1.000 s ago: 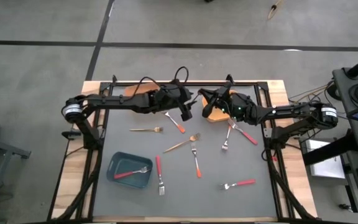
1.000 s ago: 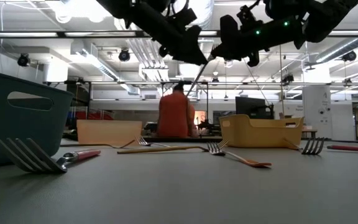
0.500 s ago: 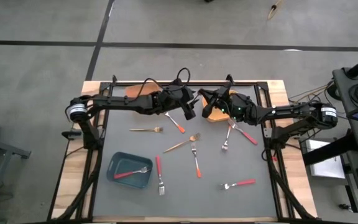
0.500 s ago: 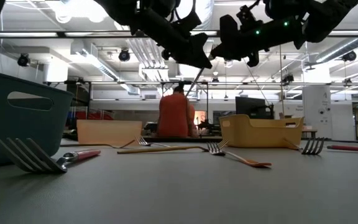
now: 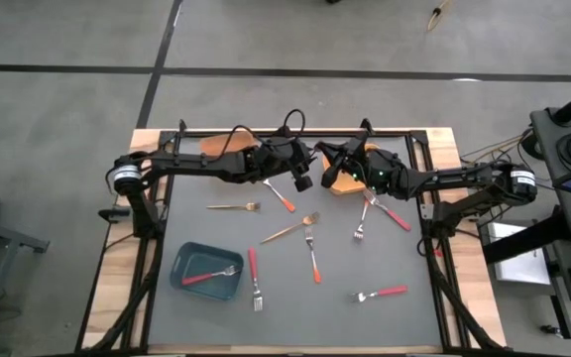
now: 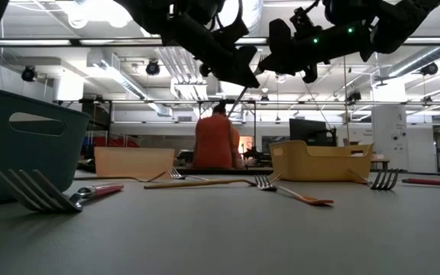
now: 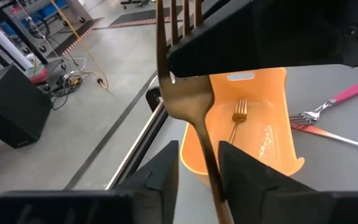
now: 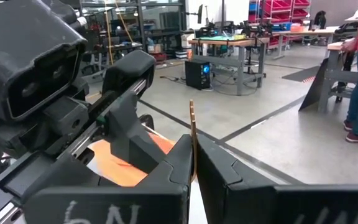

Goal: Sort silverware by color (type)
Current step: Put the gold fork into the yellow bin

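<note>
Holding gold fork (image 7: 188, 106) aloft: right end effector (image 5: 331, 164); left end effector (image 5: 305, 178) alongside.

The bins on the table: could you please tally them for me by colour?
Teal bin: 1
Orange bin: 1
Yellow-orange bin: 1
Total: 3

Gold fork (image 7: 188, 109) held upright; other forks (image 5: 311, 256) scattered on table.
</note>
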Controlling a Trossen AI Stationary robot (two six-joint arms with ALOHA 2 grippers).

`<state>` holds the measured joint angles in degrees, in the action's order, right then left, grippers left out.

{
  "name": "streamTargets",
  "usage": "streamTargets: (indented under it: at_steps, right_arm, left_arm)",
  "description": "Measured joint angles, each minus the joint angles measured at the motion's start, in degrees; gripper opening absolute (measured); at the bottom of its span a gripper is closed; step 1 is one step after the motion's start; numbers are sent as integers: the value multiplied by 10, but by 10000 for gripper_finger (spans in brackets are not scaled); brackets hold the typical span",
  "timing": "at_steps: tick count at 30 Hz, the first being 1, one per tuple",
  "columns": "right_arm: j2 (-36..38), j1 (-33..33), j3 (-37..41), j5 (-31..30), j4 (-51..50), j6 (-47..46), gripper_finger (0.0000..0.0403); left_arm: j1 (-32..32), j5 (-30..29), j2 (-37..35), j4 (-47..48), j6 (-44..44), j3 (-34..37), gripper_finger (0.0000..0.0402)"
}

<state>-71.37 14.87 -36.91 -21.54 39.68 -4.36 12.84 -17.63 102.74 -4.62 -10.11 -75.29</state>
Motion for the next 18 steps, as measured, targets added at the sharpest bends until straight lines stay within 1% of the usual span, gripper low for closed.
streamTargets:
  at_steps: [6,10,18]
  right_arm:
    - [0,0,0,3,1,1,9]
    - [0,0,0,3,1,2,9]
    - [0,0,0,2,0,5,9]
  left_arm:
    - [0,0,0,0,-1,0,38]
    - [0,-5,0,-3,1,0,9]
    - [1,-5,0,-4,1,0,2]
